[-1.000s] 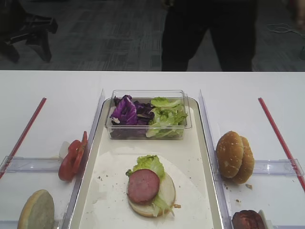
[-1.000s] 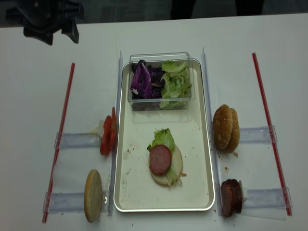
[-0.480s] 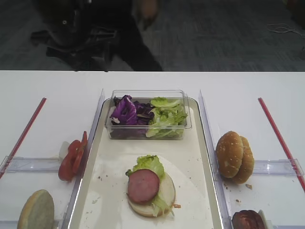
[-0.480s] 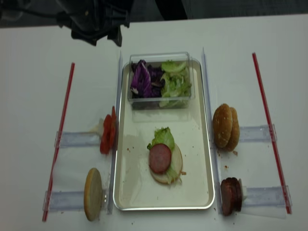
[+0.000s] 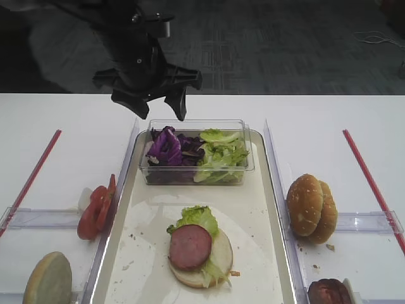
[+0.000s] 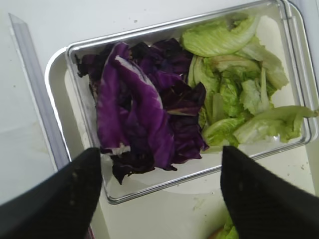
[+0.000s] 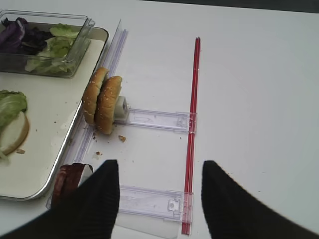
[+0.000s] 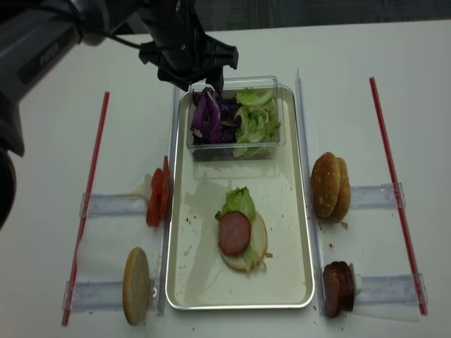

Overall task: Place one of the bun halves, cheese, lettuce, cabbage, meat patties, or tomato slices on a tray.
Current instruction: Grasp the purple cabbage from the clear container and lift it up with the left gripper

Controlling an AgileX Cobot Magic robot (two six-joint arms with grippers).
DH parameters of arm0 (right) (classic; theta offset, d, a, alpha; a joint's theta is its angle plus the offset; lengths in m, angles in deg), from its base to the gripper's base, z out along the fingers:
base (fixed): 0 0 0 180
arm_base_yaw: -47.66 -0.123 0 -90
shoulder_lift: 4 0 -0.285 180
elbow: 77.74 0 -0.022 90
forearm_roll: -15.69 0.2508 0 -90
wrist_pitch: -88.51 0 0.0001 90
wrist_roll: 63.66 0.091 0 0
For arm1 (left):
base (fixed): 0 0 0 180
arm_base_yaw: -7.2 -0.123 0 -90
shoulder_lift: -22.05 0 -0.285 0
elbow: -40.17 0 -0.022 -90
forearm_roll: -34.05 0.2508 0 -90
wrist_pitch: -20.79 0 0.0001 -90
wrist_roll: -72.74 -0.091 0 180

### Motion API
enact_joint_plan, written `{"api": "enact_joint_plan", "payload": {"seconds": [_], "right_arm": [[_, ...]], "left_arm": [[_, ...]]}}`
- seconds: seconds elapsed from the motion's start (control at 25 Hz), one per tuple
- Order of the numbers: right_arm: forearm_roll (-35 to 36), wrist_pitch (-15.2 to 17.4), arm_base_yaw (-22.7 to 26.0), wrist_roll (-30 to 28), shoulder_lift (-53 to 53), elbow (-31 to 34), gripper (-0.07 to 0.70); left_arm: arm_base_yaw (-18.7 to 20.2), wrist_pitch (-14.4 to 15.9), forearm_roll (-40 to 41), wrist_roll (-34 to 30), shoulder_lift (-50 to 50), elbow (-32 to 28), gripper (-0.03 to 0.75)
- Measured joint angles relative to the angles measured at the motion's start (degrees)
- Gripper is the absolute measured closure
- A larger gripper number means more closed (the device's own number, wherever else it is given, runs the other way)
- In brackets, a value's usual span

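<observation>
The cabbage (image 6: 144, 114) lies in the left half of the clear plastic tub (image 5: 196, 124), with the lettuce (image 6: 239, 94) filling the right half beside it. You can see in the left wrist view that the purple leaves are piled against the tub's left wall and touch the green leaves in the middle. The tub sits at the far end of the tray (image 8: 296, 232), inside its rim.

Your left gripper (image 5: 161, 113) hangs above the far left corner of the tub, over the cabbage, with its two fingers spread wide apart and nothing between them. It is not touching the leaves.

Nearer you on the tray, one bun half (image 5: 218, 256) lies cut face up with a piece of lettuce and a meat patty (image 5: 190, 247) on top of it. Left of the tray, the tomato slices (image 5: 96, 208) stand on edge in a clear rack (image 5: 38, 218), and another bun half (image 5: 47, 278) stands in the rack nearer you. Right of the tray, two bun halves (image 8: 331, 186) stand together on edge in their rack, and more meat patties (image 8: 338, 289) stand in the rack nearer you. A red strip (image 8: 394, 176) runs along the table on each outer side.

Your right gripper (image 7: 159, 199) shows only in its own wrist view: fingers apart, holding nothing, nearer you than the right-hand racks.
</observation>
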Motion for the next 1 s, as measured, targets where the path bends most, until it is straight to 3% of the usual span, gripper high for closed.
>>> {"api": "enact_joint_plan", "payload": {"seconds": [0.6,1.0], "right_arm": [[0.0,0.0,0.0,0.0,0.0,0.0,0.244],[0.0,0.0,0.0,0.0,0.0,0.0,0.244]], "left_arm": [[0.1,-2.8,-3.2,-0.2,-7.3,1.4,0.214],[0.1,-6.3,-3.2,-1.4,-12.2,1.8,0.214]]}}
